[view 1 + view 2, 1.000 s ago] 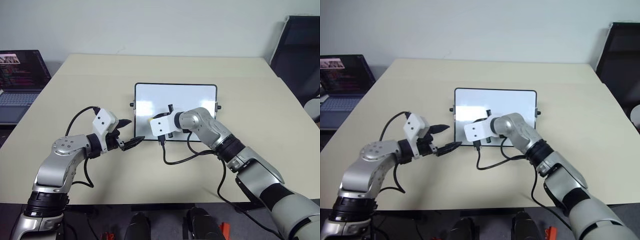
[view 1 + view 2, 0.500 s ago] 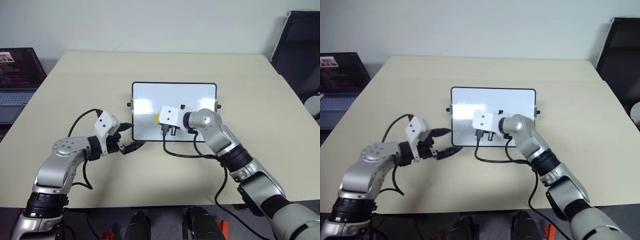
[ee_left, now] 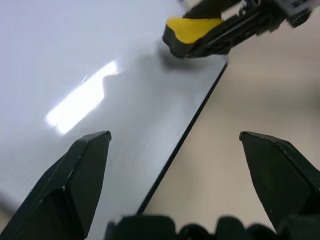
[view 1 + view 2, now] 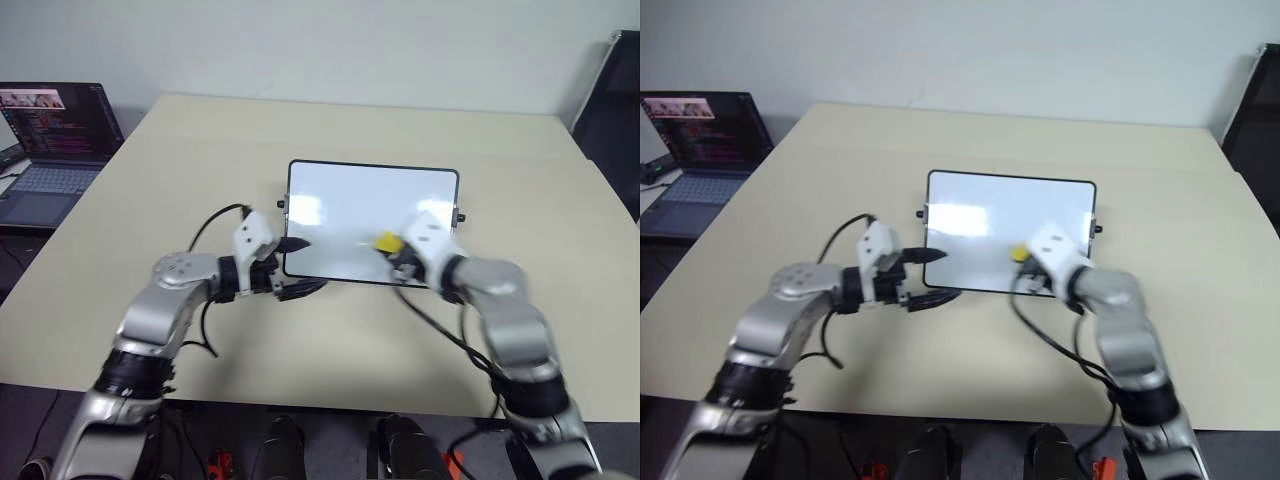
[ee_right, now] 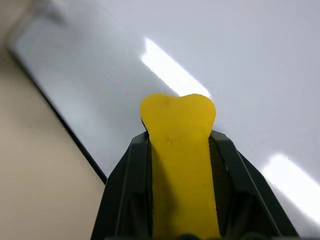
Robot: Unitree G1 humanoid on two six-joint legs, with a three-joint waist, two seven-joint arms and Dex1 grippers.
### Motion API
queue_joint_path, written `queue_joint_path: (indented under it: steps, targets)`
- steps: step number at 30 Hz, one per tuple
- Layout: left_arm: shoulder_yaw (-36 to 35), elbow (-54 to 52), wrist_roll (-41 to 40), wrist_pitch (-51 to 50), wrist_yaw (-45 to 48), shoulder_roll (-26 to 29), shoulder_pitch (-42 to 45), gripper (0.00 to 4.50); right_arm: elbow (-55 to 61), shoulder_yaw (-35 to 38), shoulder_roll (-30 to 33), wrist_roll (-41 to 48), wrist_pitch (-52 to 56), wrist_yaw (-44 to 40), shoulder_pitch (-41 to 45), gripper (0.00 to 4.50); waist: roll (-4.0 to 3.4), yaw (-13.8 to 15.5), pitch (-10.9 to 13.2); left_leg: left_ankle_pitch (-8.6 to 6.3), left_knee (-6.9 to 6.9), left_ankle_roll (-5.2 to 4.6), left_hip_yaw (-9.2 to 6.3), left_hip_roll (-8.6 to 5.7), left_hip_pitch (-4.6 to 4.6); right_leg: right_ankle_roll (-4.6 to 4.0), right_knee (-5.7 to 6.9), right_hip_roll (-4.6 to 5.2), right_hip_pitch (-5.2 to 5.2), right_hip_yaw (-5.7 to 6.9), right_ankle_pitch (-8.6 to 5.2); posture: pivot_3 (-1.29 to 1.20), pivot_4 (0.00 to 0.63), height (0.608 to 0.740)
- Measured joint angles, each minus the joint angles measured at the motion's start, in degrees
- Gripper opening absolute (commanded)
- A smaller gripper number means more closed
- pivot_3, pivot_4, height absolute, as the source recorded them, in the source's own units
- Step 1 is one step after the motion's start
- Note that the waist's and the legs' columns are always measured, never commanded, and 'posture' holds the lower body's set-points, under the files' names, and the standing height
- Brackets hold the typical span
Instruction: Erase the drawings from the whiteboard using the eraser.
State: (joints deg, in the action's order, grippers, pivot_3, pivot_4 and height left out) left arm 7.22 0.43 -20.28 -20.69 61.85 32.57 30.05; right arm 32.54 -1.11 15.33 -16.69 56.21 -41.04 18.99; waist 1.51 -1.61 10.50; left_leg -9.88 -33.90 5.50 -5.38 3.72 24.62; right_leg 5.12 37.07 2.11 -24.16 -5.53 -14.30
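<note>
Lying flat on the beige table (image 4: 200,150), the whiteboard (image 4: 350,205) has its long axis running left to right across the robot's front, with a black knob at each short side. Its white face shows bright glare patches, and I can make out no marker strokes on it, though the head views are too blurred near the right arm to be sure.

The right gripper (image 5: 177,107) has its two black fingers pinched tight on the eraser (image 5: 180,150), one finger on each long side of the yellow block. The block's long axis runs along the fingers, and its rounded end sticks out past their tips toward the board face. In the head views the eraser sits over the right part of the board near its front edge, pointing leftward and away from the robot. Whether its tip touches the surface I cannot tell.

The left gripper (image 3: 175,142) has its fingers spread wide, straddling the board's near black edge at the left front corner, pointing rightward.

A laptop (image 4: 55,150) stands open at the far left.
</note>
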Motion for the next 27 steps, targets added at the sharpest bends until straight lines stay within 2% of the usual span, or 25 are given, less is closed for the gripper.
queue_joint_path:
  steps: [4, 9, 16, 22, 27]
  targets:
    - [3.6, 5.7, 0.9, 4.4, 5.3, -3.9, 6.6, 4.5, 11.4, 8.8, -2.7, 0.9, 6.7, 4.6, -7.4, 1.1, -0.04, -1.1, 0.0, 0.0, -0.02, -0.01, -0.04, 0.01, -0.1, -0.13, 0.06, -0.04, 0.06, -0.03, -0.05, 0.0, 0.15, 0.74]
    - [7.9, 12.0, 2.5, 8.9, 11.4, -9.2, 12.8, 4.5, 15.7, 14.2, -6.5, 4.5, 10.5, 7.9, -14.5, 1.1, -0.04, -1.6, 0.0, 0.0, -0.1, -0.01, 0.06, -0.02, -0.08, -0.11, 0.02, -0.02, 0.09, -0.15, -0.04, 0.0, 0.15, 0.74]
    - [12.7, 19.1, 6.5, 16.3, 15.6, -15.5, 18.4, 4.5, 9.0, 17.1, -9.0, 7.8, 9.1, 15.1, -15.4, 1.1, -0.04, -1.7, 0.0, 0.01, -0.1, -0.01, 0.03, -0.02, -0.08, -0.13, 0.04, -0.02, 0.09, -0.15, -0.04, 0.0, 0.15, 0.74]
    - [13.1, 19.8, 8.9, 19.5, 15.9, -16.4, 19.0, 4.5, 0.2, 19.7, -8.3, 10.2, 4.6, 20.3, -12.7, 1.1, -0.06, -1.7, 0.0, 0.01, -0.06, -0.02, 0.01, -0.02, -0.07, -0.03, 0.04, -0.02, 0.09, -0.14, 0.01, 0.0, 0.15, 0.74]
    - [13.1, 20.0, 9.3, 19.8, 14.9, -16.5, 19.0, 4.5, -5.3, 22.1, -7.1, 12.7, 0.7, 23.7, -9.6, 2.78, -0.08, -1.7, 0.0, 0.01, -0.07, -0.02, 0.0, -0.03, -0.08, 0.01, 0.07, -0.03, 0.1, -0.13, 0.04, 0.0, 0.15, 0.74]
